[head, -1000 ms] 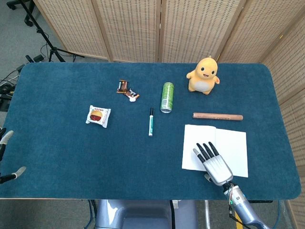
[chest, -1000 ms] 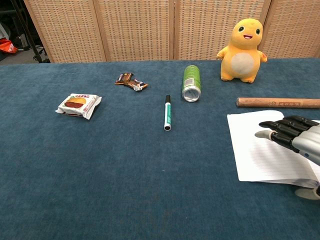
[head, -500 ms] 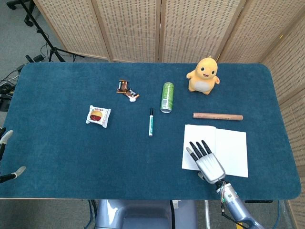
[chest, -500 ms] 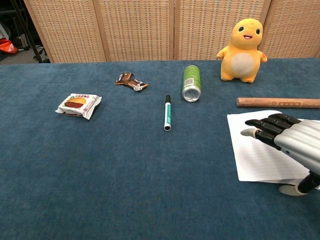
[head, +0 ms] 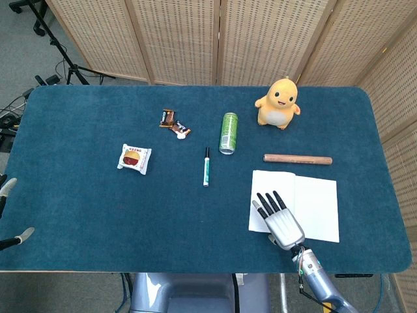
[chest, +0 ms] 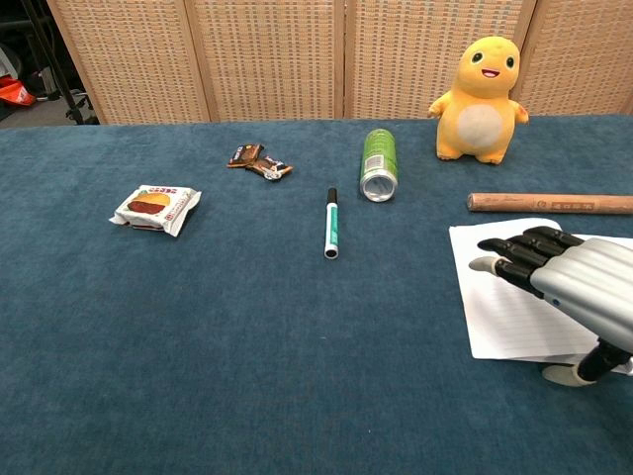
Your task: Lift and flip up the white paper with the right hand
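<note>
The white paper (head: 317, 203) lies flat on the blue table cloth at the right, lined as seen in the chest view (chest: 504, 319). My right hand (head: 280, 219) hovers over the paper's left near part, fingers stretched out toward the far side and holding nothing. In the chest view the right hand (chest: 570, 284) covers the sheet's right part, with the thumb tip low by the paper's near edge. Only two fingertips of my left hand (head: 8, 188) show at the left border, spread apart and off the table.
A wooden rod (head: 298, 159) lies just beyond the paper. Behind it stands a yellow plush toy (head: 278, 103). A green can (head: 228, 132), a marker (head: 206, 166), candy wrappers (head: 174, 122) and a snack packet (head: 134, 158) lie further left. Wicker screens stand behind the table.
My right hand has slid left and slightly forward, now over the paper's left part. The paper has not moved.
</note>
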